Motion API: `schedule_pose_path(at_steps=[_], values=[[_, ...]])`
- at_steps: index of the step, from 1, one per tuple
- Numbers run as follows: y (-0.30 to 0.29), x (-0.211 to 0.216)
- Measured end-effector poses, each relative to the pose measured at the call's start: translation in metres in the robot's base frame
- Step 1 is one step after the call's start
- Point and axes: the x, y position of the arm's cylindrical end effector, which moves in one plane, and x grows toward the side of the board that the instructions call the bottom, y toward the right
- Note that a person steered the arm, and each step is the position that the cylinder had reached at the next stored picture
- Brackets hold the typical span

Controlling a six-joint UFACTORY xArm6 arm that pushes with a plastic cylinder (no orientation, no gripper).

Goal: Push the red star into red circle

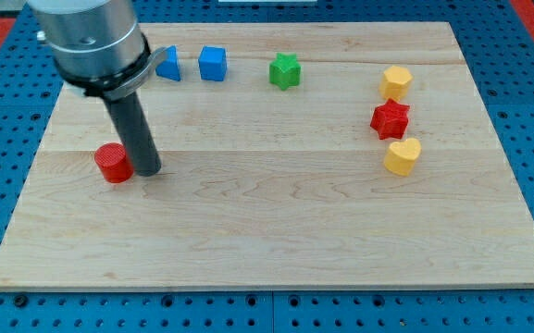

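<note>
Gripper there is none: the arm ends in a bare rod holding nothing, and my tip (148, 170) rests on the counter (276, 231) just right of the red circle (112, 163), at the view's left. The red star (390, 118) sits well apart at the right, wedged between a yellow hexagon (396, 81) above and a yellow heart (403, 155) below. Judging from this, a careless approach could drag either yellow block along, or an off-centre push could spin the star off course.

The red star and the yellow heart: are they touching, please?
Touching. The camera view shows no strip of board between the red star and the yellow heart.
</note>
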Motion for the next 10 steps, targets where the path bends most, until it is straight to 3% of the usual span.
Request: schedule_pose_path(at_steps=[1, 2, 3, 4, 5, 6, 8, 9, 10], values=[[-0.028, -0.026], [-0.085, 0.023], [-0.082, 0.017], [0.006, -0.005], [0.136, -0.060], [0.213, -0.111], [0.289, -0.176], [0.317, -0.173], [0.339, -0.142]])
